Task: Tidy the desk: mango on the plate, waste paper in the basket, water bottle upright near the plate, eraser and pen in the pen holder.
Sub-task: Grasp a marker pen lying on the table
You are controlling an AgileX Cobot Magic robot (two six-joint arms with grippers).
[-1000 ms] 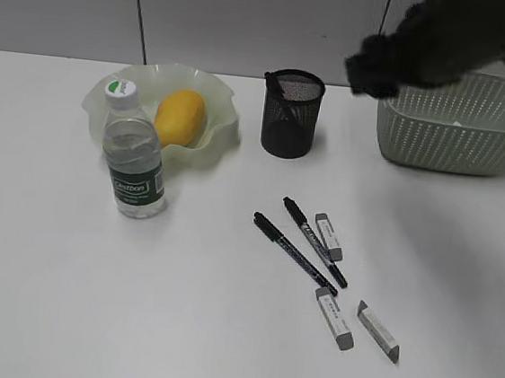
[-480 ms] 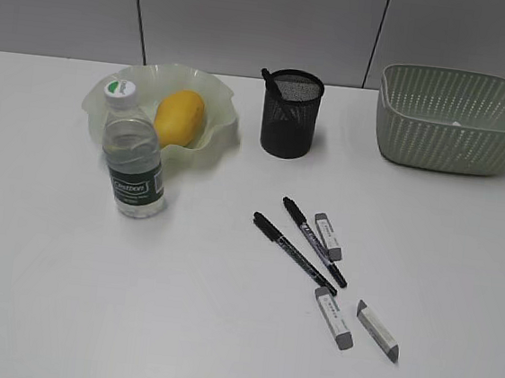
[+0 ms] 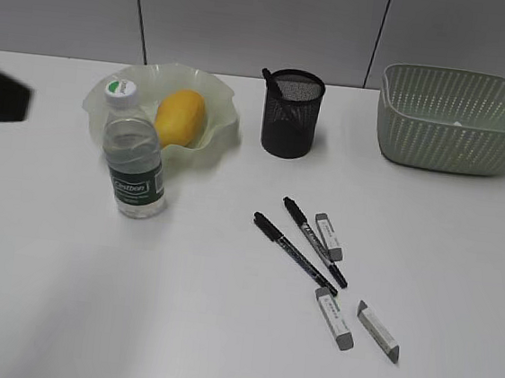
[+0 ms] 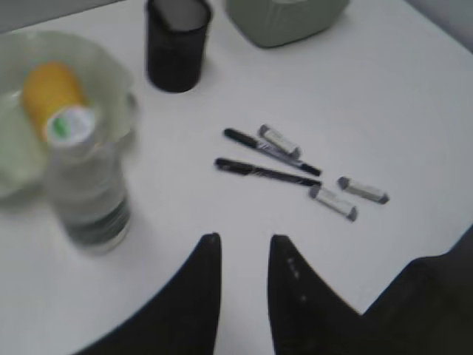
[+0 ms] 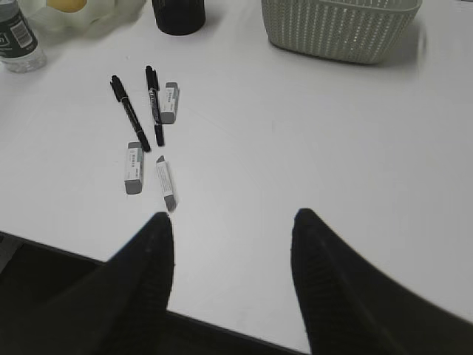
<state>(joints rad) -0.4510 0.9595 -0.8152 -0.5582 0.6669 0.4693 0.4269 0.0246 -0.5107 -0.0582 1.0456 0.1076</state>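
The mango (image 3: 181, 116) lies on the plate (image 3: 217, 140). The water bottle (image 3: 133, 163) stands upright just in front of the plate. The pen holder (image 3: 291, 114) holds one dark pen. Two black pens (image 3: 295, 253) and three erasers (image 3: 334, 318) lie loose on the desk (image 3: 219, 330). The basket (image 3: 458, 120) stands at the back right; a small white speck shows inside it, and I cannot tell if it is the waste paper. My left gripper (image 4: 244, 240) is open and empty above the desk, near the bottle (image 4: 85, 192). My right gripper (image 5: 231, 216) is open and empty near the front edge.
A dark part of the left arm (image 3: 0, 95) shows at the left edge of the exterior view. A grey wall runs behind the desk. In the right wrist view the desk's front edge (image 5: 222, 325) lies just under the fingers.
One second ago the right arm hung over the basket; it then left the exterior view. Now a dark part of the left arm has come in at the left edge.
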